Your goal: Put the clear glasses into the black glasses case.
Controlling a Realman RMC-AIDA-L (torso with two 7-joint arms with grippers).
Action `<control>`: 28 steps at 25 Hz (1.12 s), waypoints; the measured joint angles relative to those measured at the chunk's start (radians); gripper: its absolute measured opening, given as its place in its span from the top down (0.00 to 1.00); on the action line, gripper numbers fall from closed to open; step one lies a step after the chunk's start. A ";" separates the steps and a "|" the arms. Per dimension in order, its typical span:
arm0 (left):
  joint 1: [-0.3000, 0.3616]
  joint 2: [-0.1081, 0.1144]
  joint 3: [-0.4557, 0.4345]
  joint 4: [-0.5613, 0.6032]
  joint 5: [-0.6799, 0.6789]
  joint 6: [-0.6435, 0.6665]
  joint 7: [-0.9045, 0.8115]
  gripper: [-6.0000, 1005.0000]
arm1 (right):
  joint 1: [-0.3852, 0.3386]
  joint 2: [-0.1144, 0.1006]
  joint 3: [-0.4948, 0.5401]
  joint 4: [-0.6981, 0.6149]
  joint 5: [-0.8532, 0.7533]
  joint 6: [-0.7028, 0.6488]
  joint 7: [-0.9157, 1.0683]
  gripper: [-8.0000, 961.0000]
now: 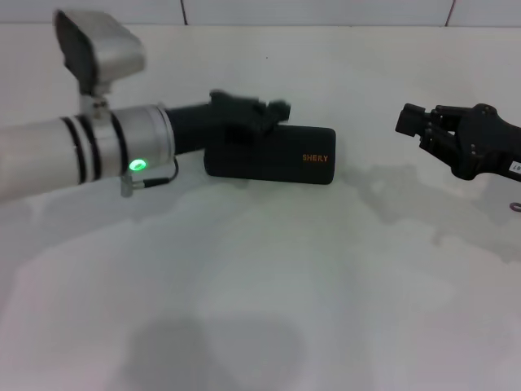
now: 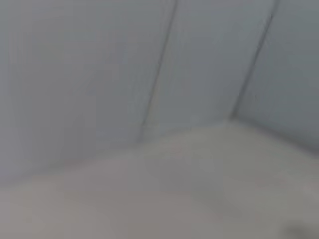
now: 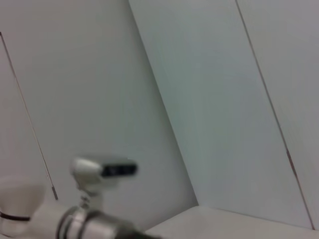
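The black glasses case (image 1: pixel 270 155) lies shut on the worktop (image 1: pixel 269 293), toward its far edge. The left hand (image 1: pixel 259 114) rests on the case's top; its finger state cannot be told. The right hand (image 1: pixel 413 122) hovers well apart, near the right edge, fingers nearly closed. The clear glasses cannot be seen, so they are judged already enclosed.
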 joint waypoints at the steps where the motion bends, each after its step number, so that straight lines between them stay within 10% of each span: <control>1: 0.032 0.001 0.000 0.056 -0.017 0.040 0.018 0.85 | 0.000 0.000 0.000 -0.001 0.000 -0.001 0.000 0.89; 11: 0.197 0.012 -0.073 0.221 -0.099 0.390 0.179 0.77 | 0.002 -0.010 -0.022 -0.094 -0.124 -0.071 -0.074 0.89; 17: 0.225 0.036 -0.171 0.192 -0.095 0.572 0.192 0.60 | 0.026 -0.003 -0.026 -0.145 -0.157 -0.074 -0.047 0.70; 19: 0.245 0.040 -0.188 0.181 -0.094 0.608 0.219 0.56 | 0.029 -0.001 -0.026 -0.158 -0.157 -0.073 -0.047 0.45; 26: 0.283 0.049 -0.204 0.178 -0.040 0.641 0.245 0.42 | 0.034 0.002 -0.085 -0.163 -0.157 -0.081 -0.047 0.30; 28: 0.301 0.047 -0.205 0.177 -0.029 0.651 0.263 0.19 | 0.043 0.001 -0.138 -0.164 -0.157 -0.077 -0.052 0.26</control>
